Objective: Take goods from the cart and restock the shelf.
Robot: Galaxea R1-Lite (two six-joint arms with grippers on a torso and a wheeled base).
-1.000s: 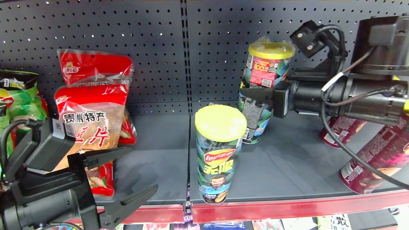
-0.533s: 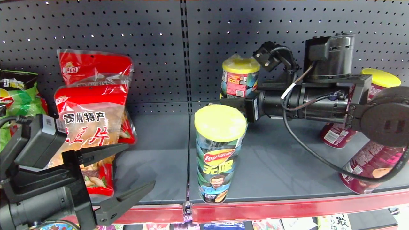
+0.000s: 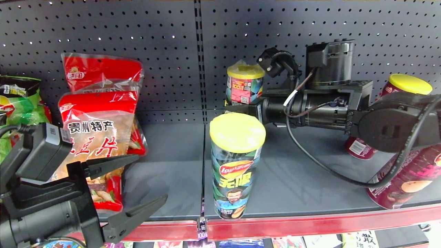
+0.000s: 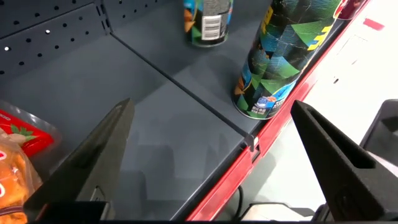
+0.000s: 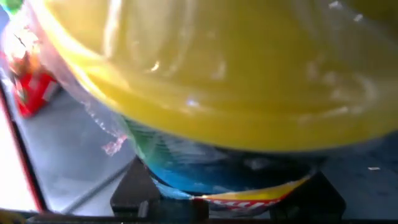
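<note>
Here, your right hand (image 3: 242,107) is clenched on the held can (image 3: 245,84), a green-and-blue chip tube with a yellow lid (image 5: 217,81). It is deep on the shelf (image 3: 303,179), close to the pegboard wall (image 3: 137,34) and directly behind the front can (image 3: 237,165) of the same kind. The front can hides the held can's base, so you cannot tell from the head view whether it is seated; the left wrist view suggests it is at or just above the shelf floor. Your left hand (image 3: 151,179) hangs released and empty, fingers spread, at the shelf's front edge beside the red snack bags (image 3: 100,131).

The placing looks nearly done, and the risks lie in the release and the pull-back. If you let go before the base is flat, the tall tube could tip against the wall or forward into the front can. That front can stands right at the red lip of the shelf, so a nudge from behind could send it off the edge. Your right forearm lies across the shelf just in front of the purple cans (image 3: 408,179), with its cable (image 3: 327,172) looping low over the shelf, so a careless withdrawal could sweep or snag them. Spread the fingers fully before backing out, or they may drag the can along.
</note>
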